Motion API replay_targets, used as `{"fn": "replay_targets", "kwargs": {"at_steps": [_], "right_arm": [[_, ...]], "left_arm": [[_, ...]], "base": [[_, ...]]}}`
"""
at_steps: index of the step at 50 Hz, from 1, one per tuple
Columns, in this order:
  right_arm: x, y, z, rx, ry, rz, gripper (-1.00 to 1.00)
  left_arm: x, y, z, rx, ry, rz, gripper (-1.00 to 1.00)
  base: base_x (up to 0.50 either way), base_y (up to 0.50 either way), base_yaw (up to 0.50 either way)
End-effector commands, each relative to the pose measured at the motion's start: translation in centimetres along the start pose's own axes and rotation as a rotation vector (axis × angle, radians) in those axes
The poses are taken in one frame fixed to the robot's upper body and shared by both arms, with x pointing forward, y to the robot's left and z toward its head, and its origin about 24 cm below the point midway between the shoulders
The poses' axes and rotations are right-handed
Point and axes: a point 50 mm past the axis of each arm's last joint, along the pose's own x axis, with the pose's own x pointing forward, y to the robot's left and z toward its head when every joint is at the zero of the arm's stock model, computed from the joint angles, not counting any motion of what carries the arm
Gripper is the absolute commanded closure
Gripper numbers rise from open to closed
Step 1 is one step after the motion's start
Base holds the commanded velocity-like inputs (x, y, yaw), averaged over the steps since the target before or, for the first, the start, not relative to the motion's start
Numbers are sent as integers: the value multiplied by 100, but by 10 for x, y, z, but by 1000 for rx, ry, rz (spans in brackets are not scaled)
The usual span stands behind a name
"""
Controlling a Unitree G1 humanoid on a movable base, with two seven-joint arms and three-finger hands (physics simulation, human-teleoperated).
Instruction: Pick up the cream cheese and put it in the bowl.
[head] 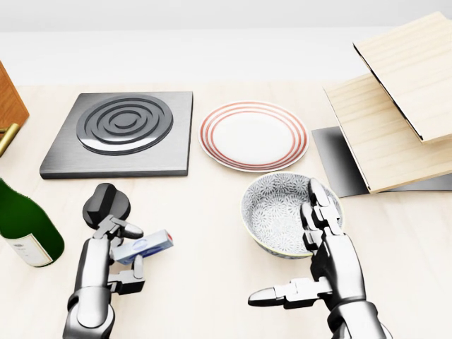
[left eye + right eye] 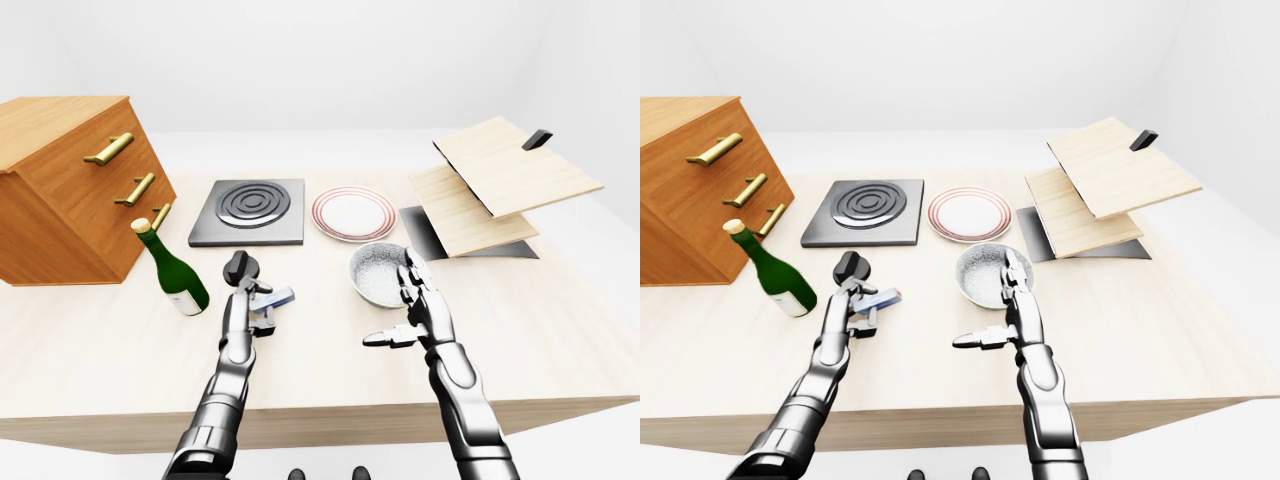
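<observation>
Nearest, the left hand [image 1: 120, 254] rises on a bent forearm with its fingers pinched round the cream cheese [image 1: 145, 246], holding the small blue-and-white box tilted, clear of the table [image 1: 205, 282]. The right hand [image 1: 318, 261] stands upright with fingers spread and thumb pointing left, empty, at the near right rim of the patterned bowl [image 1: 279, 208]. Farther off lie a black knob [image 1: 104, 203], a green bottle [image 1: 25, 226], a striped plate [image 1: 254, 135] and a burner plate [image 1: 123, 131].

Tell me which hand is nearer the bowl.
Right. The right hand stands open against the bowl's right rim, while the left hand is off to the left, holding the cream cheese.
</observation>
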Motion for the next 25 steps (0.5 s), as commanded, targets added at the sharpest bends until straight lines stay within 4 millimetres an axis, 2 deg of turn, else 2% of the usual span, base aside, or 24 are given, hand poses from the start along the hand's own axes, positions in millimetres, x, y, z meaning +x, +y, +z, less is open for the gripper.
{"fn": "replay_targets", "kwargs": {"at_steps": [1,8,16,25], "right_arm": [[-2,2,4,18,-7,19,-100],[-2,3,2,3,0,24,-100],[-5,0,8,-3,-12,17,-100],[-10,-13,18,2,-36,-14,-100]], "left_arm": [[-2,-3,0,-87,15,-14,100],[-3,1,19,-126,-73,-16,100],[-10,6,64,-168,-273,-18,100],[-13,0,103,-172,-412,-29,100]], "base": [[0,0,0],[0,0,0],[0,0,0],[0,0,0]]}}
